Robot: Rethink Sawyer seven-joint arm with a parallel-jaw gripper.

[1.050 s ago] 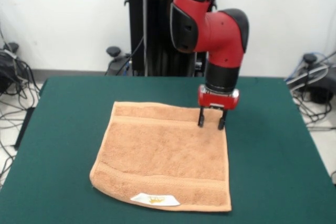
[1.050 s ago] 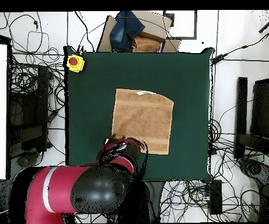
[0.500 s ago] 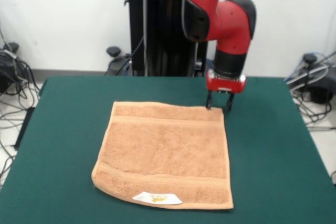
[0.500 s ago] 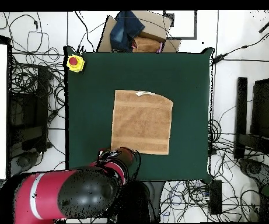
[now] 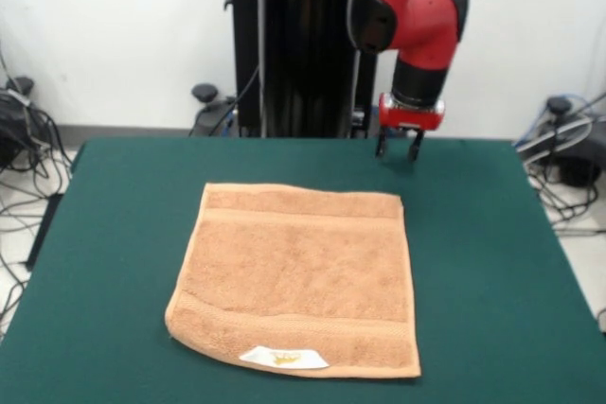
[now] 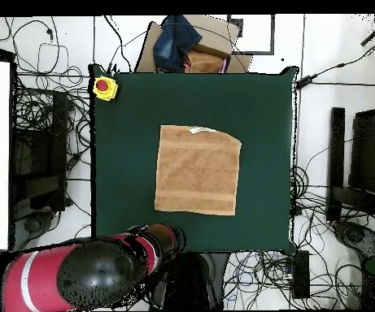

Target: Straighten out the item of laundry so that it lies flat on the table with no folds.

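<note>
The orange-tan towel (image 5: 295,276) lies spread on the green table (image 5: 114,234), its white label (image 5: 283,358) on the near edge. From overhead the towel (image 6: 198,169) is a nearly square sheet with no folds showing. My gripper (image 5: 399,150) hangs open and empty above the table's far edge, beyond the towel's far right corner and clear of it. In the overhead view the red arm (image 6: 85,272) covers the gripper at the table's bottom edge.
A yellow box with a red button (image 6: 104,87) sits on one table corner. A cardboard box with blue cloth (image 6: 192,45) stands just off the table's top edge. Cables lie on the floor around the table.
My gripper has moved away from the towel's far right corner and drawn back toward the table's far edge. The towel stays flat where it was.
</note>
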